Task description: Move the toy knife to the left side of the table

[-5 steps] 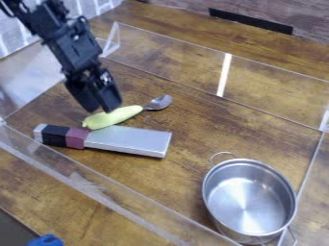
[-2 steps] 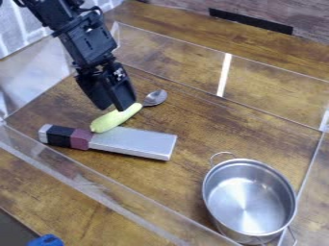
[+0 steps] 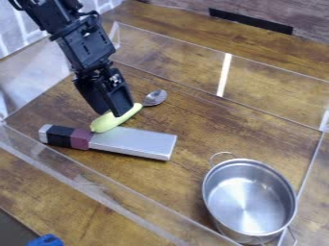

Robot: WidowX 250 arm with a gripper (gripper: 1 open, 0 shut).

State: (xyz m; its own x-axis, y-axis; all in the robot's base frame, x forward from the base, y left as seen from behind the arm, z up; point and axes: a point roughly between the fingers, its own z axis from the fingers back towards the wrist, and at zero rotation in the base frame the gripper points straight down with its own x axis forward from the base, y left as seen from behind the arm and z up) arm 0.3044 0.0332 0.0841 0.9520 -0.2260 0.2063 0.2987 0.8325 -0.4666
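Note:
The toy knife [image 3: 110, 141] lies flat on the dark wood table [image 3: 218, 125] near the front left wall, grey blade pointing right and black-and-maroon handle to the left. My gripper [image 3: 112, 102] hangs on the black arm just behind the knife, tilted downward. It sits right over the yellow-green handle of the metal spoon [image 3: 131, 108]. Its dark fingers [image 3: 121, 100] stand open with nothing held between them. A small gap separates the gripper from the knife.
A steel pot [image 3: 248, 200] stands at the front right corner. Low clear plastic walls [image 3: 226, 73] border the table on all sides. A blue object [image 3: 45, 240] shows outside the front wall.
The gripper has shifted a little to the right and slightly down, staying open. The knife, spoon and pot lie about where they were.

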